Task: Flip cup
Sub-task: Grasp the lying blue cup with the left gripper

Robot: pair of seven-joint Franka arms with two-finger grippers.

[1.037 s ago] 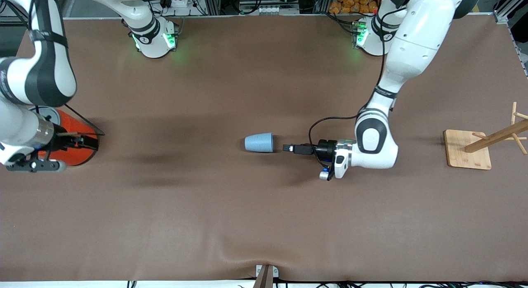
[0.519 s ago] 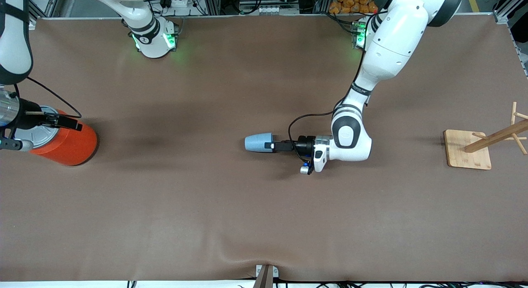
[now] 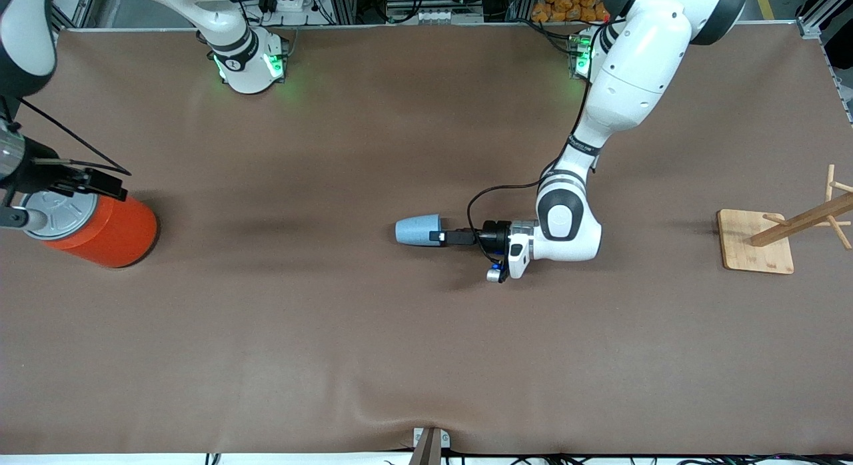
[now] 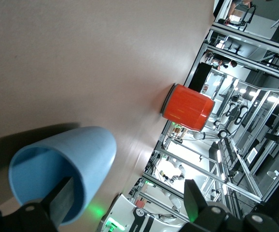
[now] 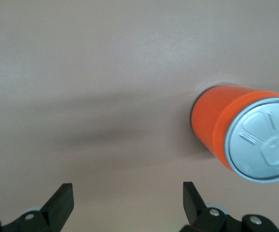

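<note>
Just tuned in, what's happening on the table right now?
The left gripper is open at the mouth of the cup, which lies on its side mid-table; one finger is inside the rim, nothing gripped yet. The right gripper, open, hangs over the orange can at its end of the table.

It was a robotics lab: aluminium frames (image 4: 236,145) and cabling (image 3: 413,5) stood along the table (image 3: 333,352).
</note>
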